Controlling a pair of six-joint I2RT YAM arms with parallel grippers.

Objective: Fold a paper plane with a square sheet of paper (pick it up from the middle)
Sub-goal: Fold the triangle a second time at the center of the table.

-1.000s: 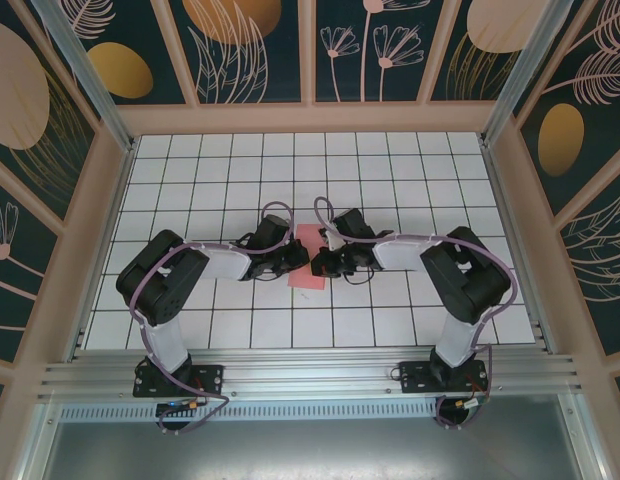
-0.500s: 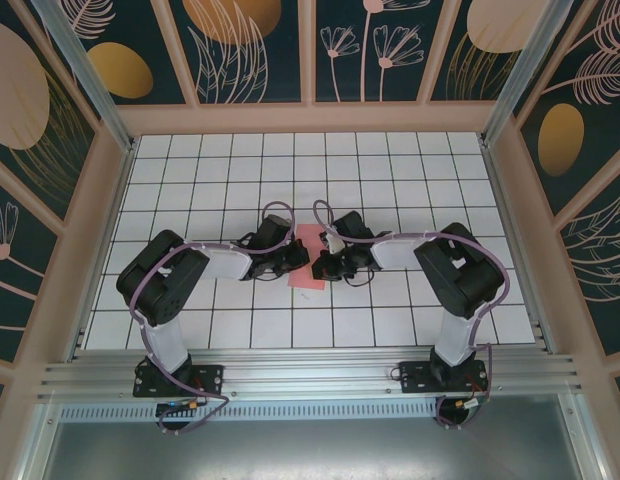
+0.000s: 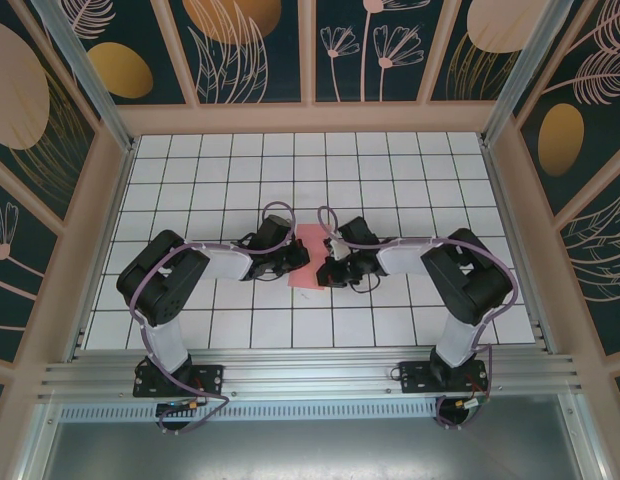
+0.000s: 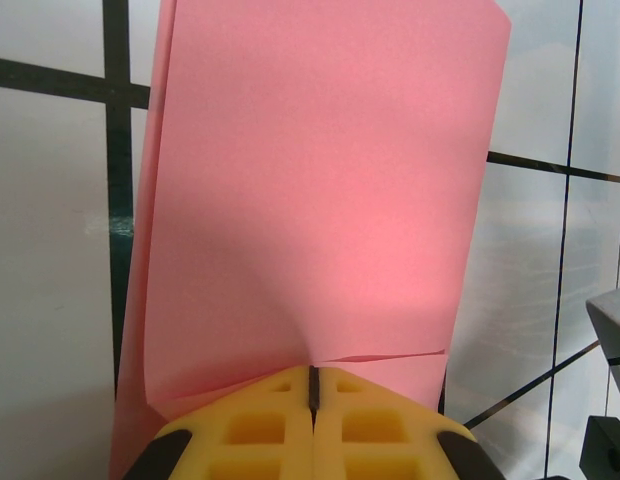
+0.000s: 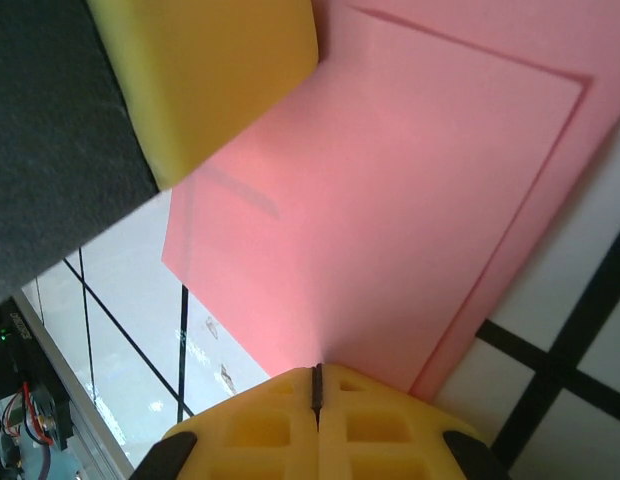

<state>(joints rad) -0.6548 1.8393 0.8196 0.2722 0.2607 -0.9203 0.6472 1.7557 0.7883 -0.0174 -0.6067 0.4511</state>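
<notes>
salmon-pink and doubled over, the square sheet of paper [image 3: 310,256] lies flat on the white gridded tabletop [image 3: 410,180], directly between the two tools. it is now a narrow rectangle of two layers, the upper one set slightly off the lower along one side. from above, its long axis runs away from the arm bases and crosswise to both tools.

the left tool [image 4: 312,385] has its yellow pads pressed together, with only a thin seam between them. its tips sit on the sheet about midway along its length, and the paper stretches lengthwise ahead. a faint ripple in the top layer runs toward that seam. this suggests the tips bear on the paper, but i cannot tell whether a layer is caught between them.

the right tool [image 5: 316,382] is likewise pressed together, tips at the sheet's edge on its own side, with the paper ahead of it.

both arms are about equally near. the next fold likely depends on one tool pinning the sheet while the other lifts a corner toward the long centre line.
</notes>
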